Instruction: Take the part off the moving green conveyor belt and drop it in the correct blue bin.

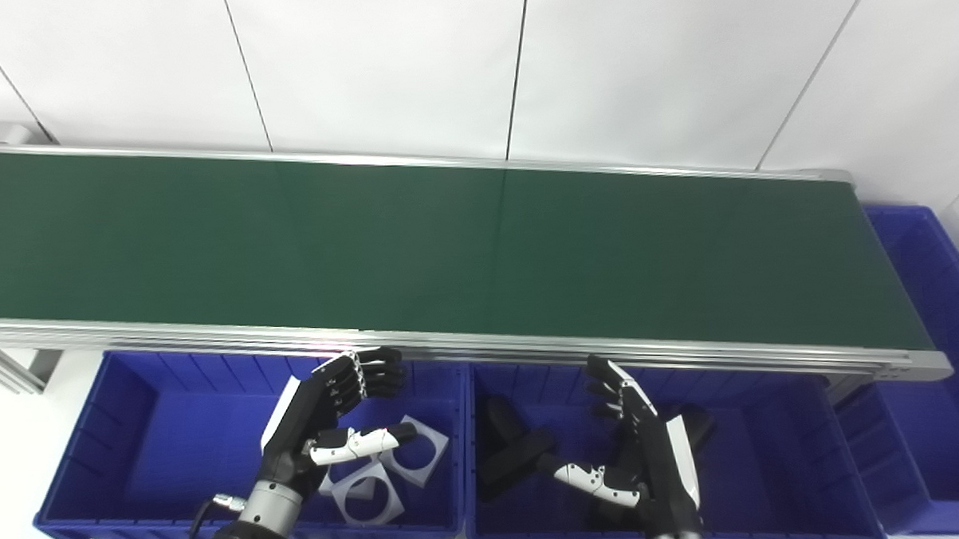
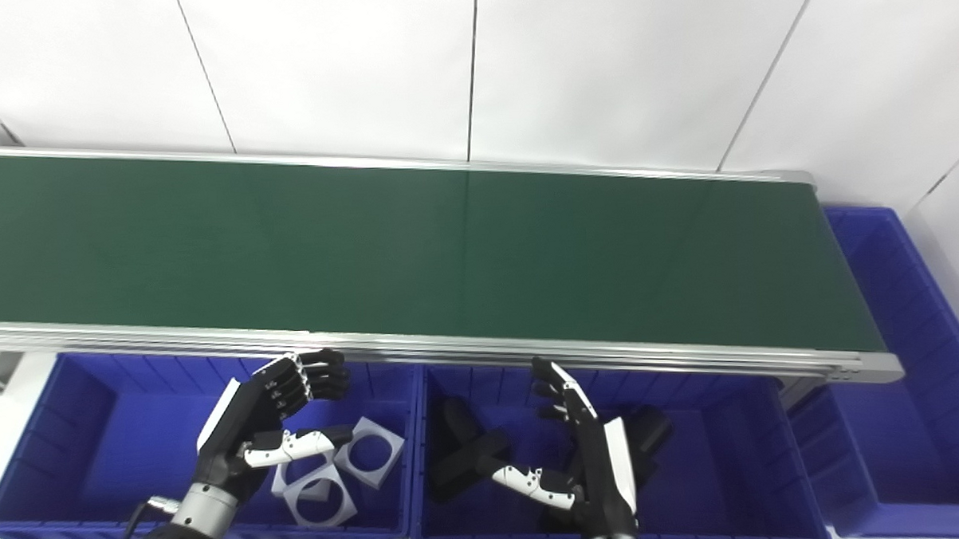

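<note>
below the belt [image 1: 447,247], two bins sit side by side, with a third bin [image 1: 941,349] at the belt's right end. over the left bin [image 1: 134,441] hangs the left hand [image 1: 325,422], fingers [image 1: 371,373] curled but spread from the thumb, grasping nothing. white square frames [image 1: 383,472] lie in that bin just beside it. over the middle bin [image 1: 773,467] the right hand [image 1: 637,447] is released, fingers apart, empty. black parts [image 1: 510,452] lie in that bin. no part shows on the green belt.
</note>
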`<control>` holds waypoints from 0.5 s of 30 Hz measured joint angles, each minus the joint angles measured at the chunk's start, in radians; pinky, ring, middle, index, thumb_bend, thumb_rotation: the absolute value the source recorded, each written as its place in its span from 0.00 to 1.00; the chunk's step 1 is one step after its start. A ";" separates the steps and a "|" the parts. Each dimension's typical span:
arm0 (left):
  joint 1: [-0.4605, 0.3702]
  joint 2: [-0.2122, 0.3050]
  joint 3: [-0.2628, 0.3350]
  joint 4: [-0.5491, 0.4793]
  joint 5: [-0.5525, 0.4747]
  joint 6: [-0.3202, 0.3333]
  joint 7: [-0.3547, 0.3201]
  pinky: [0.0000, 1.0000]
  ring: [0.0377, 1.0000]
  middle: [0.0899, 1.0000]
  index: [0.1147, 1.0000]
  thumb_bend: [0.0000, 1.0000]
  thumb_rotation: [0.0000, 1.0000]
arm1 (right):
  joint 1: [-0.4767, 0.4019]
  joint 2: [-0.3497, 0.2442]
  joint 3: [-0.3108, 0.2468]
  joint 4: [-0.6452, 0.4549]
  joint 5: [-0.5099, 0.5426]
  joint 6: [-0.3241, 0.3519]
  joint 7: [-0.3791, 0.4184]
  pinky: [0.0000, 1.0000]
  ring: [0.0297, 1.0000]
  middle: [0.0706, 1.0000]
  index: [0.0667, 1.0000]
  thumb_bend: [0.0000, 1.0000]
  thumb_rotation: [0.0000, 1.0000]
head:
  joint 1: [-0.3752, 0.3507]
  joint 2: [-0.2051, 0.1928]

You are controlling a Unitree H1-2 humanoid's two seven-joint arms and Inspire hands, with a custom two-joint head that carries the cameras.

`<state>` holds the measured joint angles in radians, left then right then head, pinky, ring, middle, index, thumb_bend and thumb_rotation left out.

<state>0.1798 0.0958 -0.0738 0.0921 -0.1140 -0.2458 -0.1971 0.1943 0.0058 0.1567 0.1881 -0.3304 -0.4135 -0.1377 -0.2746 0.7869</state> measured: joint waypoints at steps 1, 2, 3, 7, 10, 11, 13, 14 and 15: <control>0.000 0.000 0.000 0.000 0.000 0.000 0.000 0.70 0.65 0.65 0.64 0.64 0.00 | 0.000 0.000 0.000 0.001 0.000 0.000 0.000 0.68 0.77 0.81 0.83 0.65 0.01 | 0.000 0.000; 0.000 0.000 0.000 0.000 0.000 0.000 0.000 0.71 0.66 0.66 0.64 0.64 0.00 | 0.000 0.000 0.000 0.001 -0.001 0.000 0.000 0.68 0.77 0.81 0.83 0.65 0.01 | -0.002 0.000; 0.000 0.000 0.000 0.000 0.000 0.000 0.000 0.71 0.67 0.67 0.64 0.64 0.00 | 0.000 0.000 0.000 0.002 -0.001 0.000 0.000 0.67 0.77 0.81 0.83 0.65 0.01 | -0.002 0.000; 0.002 0.000 0.000 0.000 0.001 0.000 0.000 0.74 0.71 0.69 0.65 0.64 0.00 | 0.000 0.001 0.000 0.003 -0.001 0.000 0.000 0.67 0.78 0.82 0.83 0.64 0.01 | 0.002 0.003; 0.003 0.000 0.000 0.000 0.000 0.000 0.000 0.74 0.71 0.70 0.66 0.64 0.00 | 0.000 0.001 0.000 0.003 -0.001 0.000 0.000 0.67 0.78 0.82 0.83 0.64 0.01 | 0.006 0.005; 0.004 0.000 0.000 0.000 0.000 0.000 0.000 0.74 0.71 0.70 0.66 0.64 0.00 | 0.000 0.001 0.000 0.003 -0.001 0.000 0.000 0.67 0.78 0.82 0.83 0.64 0.01 | 0.006 0.005; 0.004 0.000 0.000 0.000 -0.001 0.000 0.000 0.75 0.72 0.70 0.66 0.63 0.00 | 0.000 0.001 0.000 0.003 -0.001 0.000 0.000 0.67 0.78 0.82 0.82 0.65 0.00 | 0.008 0.005; 0.004 0.001 0.001 0.000 -0.001 0.001 0.000 0.76 0.72 0.71 0.66 0.63 0.00 | 0.000 0.001 0.000 0.003 -0.002 0.000 0.000 0.67 0.78 0.82 0.82 0.65 0.00 | 0.009 0.006; 0.004 0.001 0.001 0.000 -0.001 0.001 0.000 0.76 0.72 0.71 0.66 0.63 0.00 | 0.000 0.001 0.000 0.003 -0.002 0.000 0.000 0.67 0.78 0.82 0.82 0.65 0.00 | 0.009 0.006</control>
<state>0.1841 0.0967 -0.0727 0.0921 -0.1148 -0.2445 -0.1974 0.1945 0.0072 0.1570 0.1912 -0.3322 -0.4134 -0.1377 -0.2654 0.7931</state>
